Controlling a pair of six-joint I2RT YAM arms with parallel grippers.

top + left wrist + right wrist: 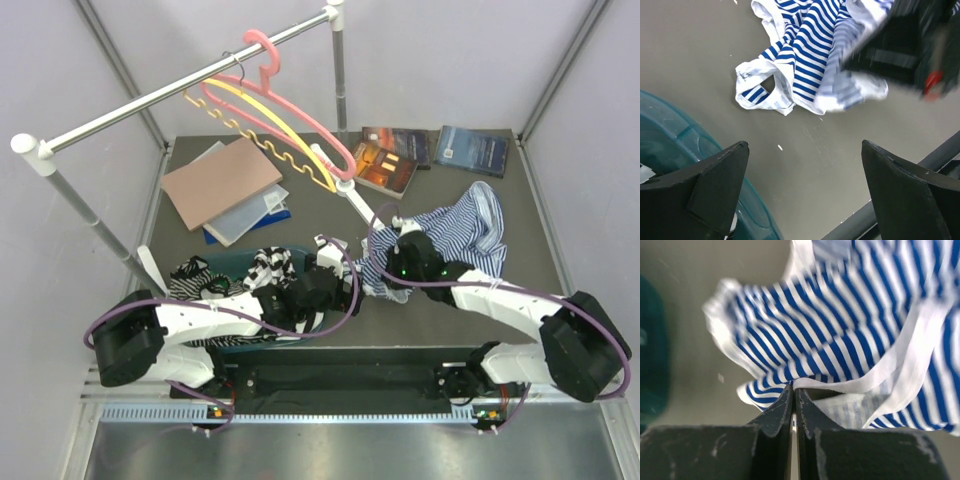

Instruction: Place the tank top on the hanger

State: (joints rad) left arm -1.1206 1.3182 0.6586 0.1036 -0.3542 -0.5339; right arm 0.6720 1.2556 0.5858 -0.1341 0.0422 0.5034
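Left gripper is standing wide open and holding nothing, hovering over the bare tabletop just right of the teal bin. Right gripper is pinching fully closed on a white-trimmed edge of the tank top, farther right of the bin. Tank top is lying crumpled on the tabletop, its bunched strap end reaching toward the left gripper without touching it. Pink hanger is hanging from the metal rail beyond the bin, beside a yellow hanger, well apart from the tank top.
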